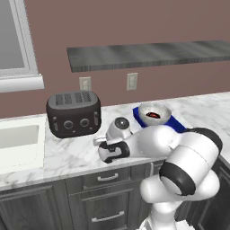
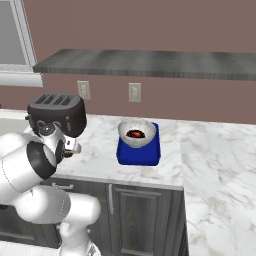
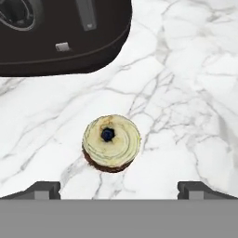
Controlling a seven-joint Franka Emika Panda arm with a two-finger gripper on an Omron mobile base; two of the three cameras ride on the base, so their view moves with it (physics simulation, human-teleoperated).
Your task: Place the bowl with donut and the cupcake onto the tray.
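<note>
1. Cupcake sits upright on the marble counter in the hand view, with pale swirled frosting, a small dark dot on top and a dark base, midway between the two finger tips.
2. Left of everything on the counter stands the black toaster, with a white sink farther left in the left base view; in the hand view the toaster's dark body lies just beyond the cupcake.
3. Next comes the claw, hanging over the cupcake with its fingers spread fully wide, one on each side, holding nothing and not touching it.
4. Right of the arm lies the blue tray, flat on the counter near the wall.
5. On the tray rests the bowl, pale grey-white and upright.
6. Inside the bowl lies the donut, a dark red-brown ring.
</note>
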